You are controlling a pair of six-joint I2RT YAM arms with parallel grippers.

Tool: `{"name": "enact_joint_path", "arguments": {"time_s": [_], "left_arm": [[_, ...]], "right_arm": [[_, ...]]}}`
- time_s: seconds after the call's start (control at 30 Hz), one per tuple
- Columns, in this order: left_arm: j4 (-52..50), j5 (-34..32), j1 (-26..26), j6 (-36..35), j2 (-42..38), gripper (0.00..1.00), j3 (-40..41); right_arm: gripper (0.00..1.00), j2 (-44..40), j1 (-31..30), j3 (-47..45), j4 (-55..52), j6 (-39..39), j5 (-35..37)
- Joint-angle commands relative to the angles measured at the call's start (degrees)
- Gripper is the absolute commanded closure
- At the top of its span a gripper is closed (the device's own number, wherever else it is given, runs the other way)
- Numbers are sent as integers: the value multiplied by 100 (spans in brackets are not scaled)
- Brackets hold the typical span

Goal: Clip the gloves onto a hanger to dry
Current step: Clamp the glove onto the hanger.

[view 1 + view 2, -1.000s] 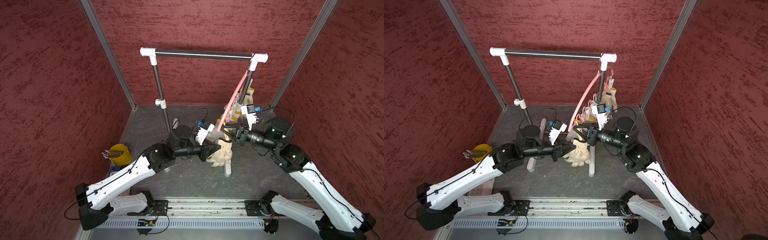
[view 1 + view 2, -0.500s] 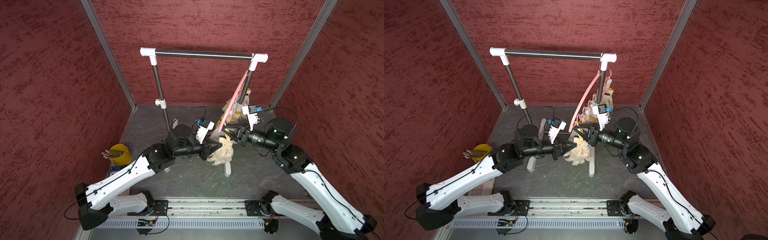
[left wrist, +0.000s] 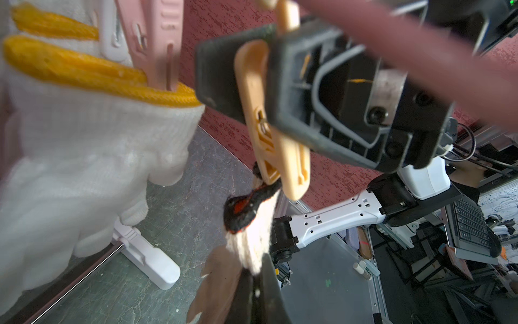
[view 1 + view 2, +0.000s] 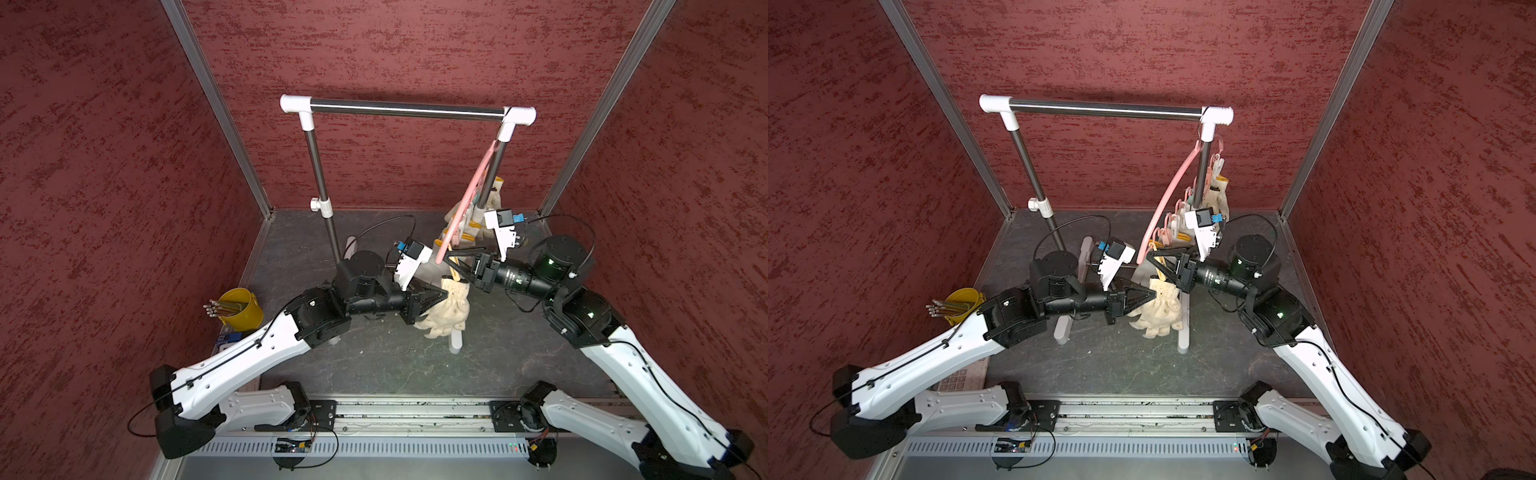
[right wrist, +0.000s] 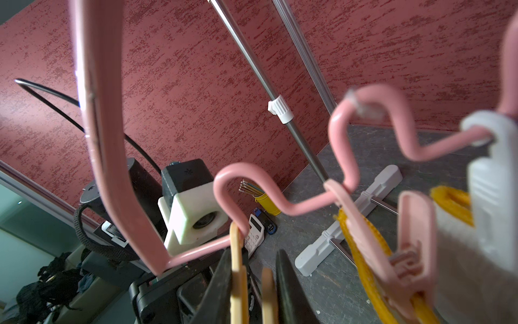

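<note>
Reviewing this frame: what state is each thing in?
left gripper: shut on beige glove.
beige glove: held up, cuff at peach clip, not visibly clipped.
right gripper: shut on peach clip.
peach clip: squeezed, hanging from hanger.
hanger: hooked on rack, tilted.
other gloves: clipped, hanging.

The left wrist view blurs the hanger (image 3: 420,53) and crops the clipped glove (image 3: 70,157), while the right wrist view crops the clip (image 5: 237,280) and blurs the hung gloves (image 5: 459,252).
</note>
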State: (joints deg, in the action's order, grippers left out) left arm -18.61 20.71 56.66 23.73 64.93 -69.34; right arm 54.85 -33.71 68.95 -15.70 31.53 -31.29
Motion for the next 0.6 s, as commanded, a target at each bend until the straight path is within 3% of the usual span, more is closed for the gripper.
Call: {"name": "enact_joint_path", "arguments": {"time_s": [0.0, 0.57], "left_arm": [[24, 34, 55, -61, -154, 100, -100], [164, -81, 55, -113, -103, 100, -329]], "right_arm": [[89, -36, -14, 76, 382, 2, 132], [89, -88, -12, -73, 511, 81, 97]]}}
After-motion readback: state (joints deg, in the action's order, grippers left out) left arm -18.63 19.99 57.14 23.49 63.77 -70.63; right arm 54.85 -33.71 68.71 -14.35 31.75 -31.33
